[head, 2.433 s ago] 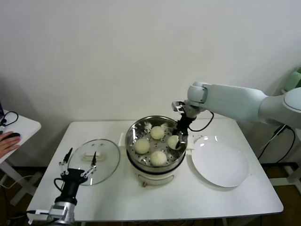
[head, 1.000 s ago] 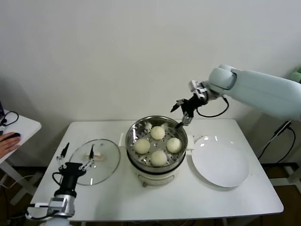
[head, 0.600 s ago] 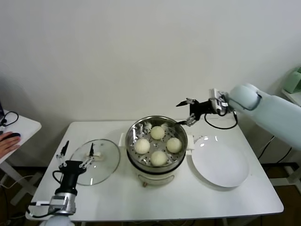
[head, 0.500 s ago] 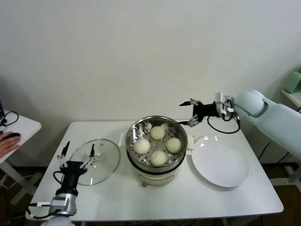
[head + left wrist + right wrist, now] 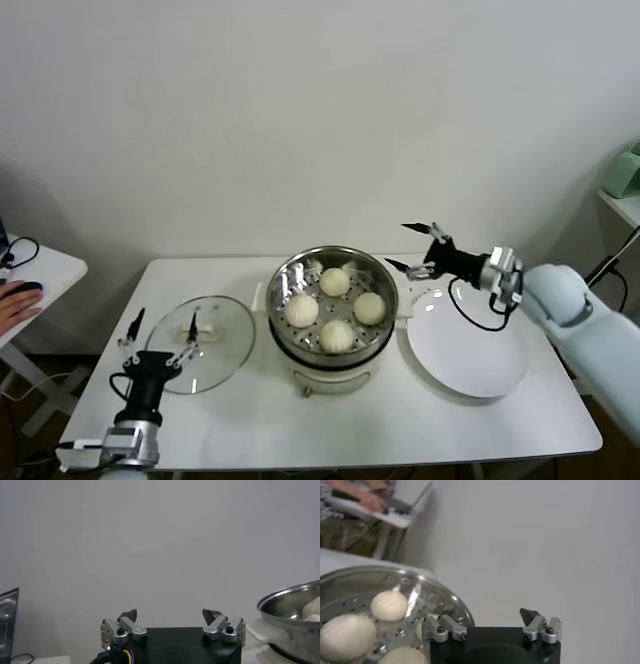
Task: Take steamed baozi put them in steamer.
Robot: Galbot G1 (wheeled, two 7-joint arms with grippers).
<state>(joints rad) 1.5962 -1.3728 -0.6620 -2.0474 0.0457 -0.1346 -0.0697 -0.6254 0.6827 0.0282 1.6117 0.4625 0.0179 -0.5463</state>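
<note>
I see four buns point(image 5: 335, 308) sitting in the steamer point(image 5: 283, 275), my right gripper point(image 5: 417, 250) spread wide and empty above the plate point(image 5: 470, 352), my left gripper point(image 5: 160, 333) wide by the lid point(image 5: 225, 335).

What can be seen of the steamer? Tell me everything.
The steamer is a round, shiny steel pot on a cream-white body, standing upright mid-table with its lid off. Its perforated tray holds four baozi, apart from each other. The glass lid lies beside it, the white plate on the other side. No gripper touches it.
</note>
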